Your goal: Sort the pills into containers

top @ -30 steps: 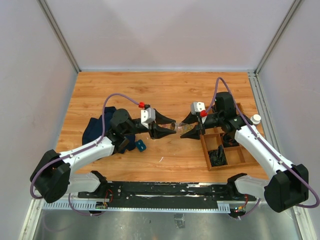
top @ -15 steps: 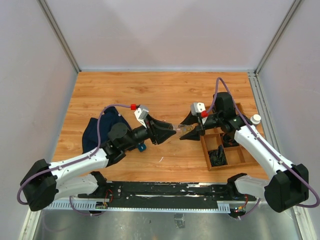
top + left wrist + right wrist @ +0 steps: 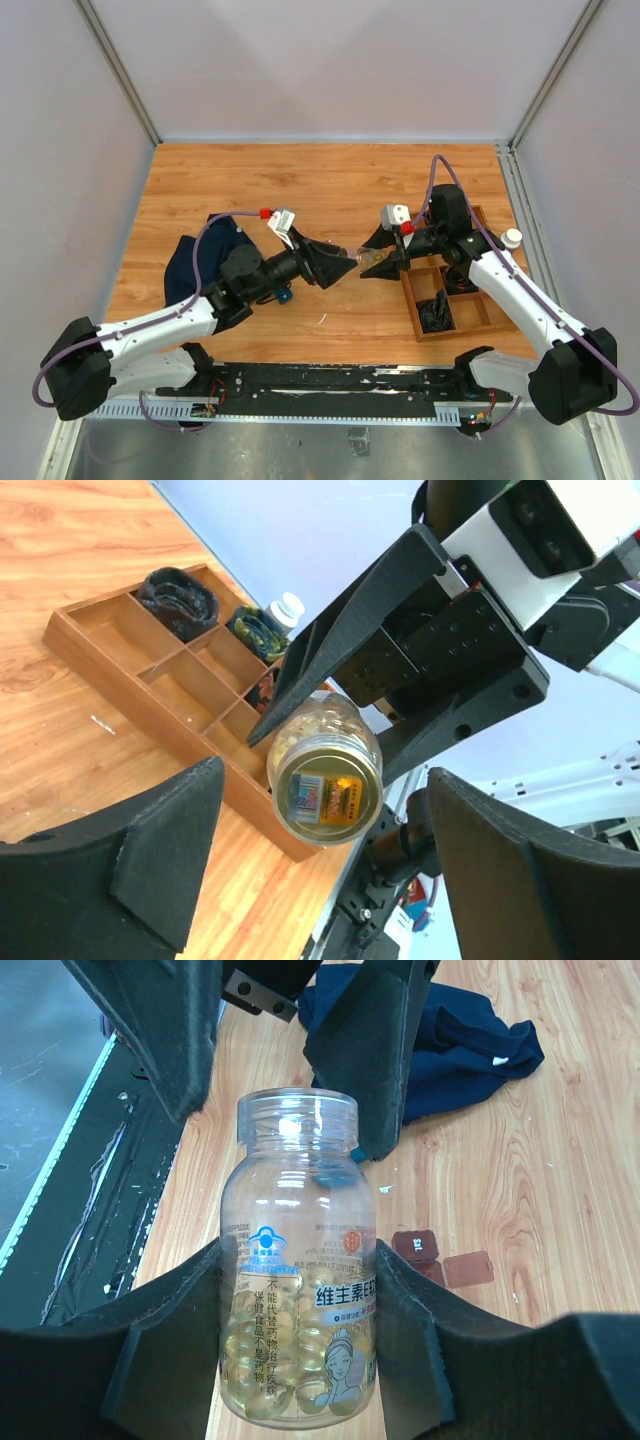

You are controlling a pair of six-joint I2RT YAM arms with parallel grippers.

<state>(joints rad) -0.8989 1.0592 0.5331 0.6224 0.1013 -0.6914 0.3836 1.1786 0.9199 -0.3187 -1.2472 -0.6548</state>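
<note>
Progress: early, no pills sorted yet | right fingers (image 3: 165,1360) clenched on pill bottle (image 3: 297,1290), held level above desk (image 3: 530,1160) | left fingers (image 3: 150,870) released, spread either side of its mouth | containers (image 3: 415,1244) on desk below, apparently unfilled

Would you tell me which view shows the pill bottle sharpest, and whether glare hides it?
Right wrist view: bottle crisp, label readable, faint sheen only. Left wrist view: gold end bright, not washed out. Top view: small, faint.
</note>
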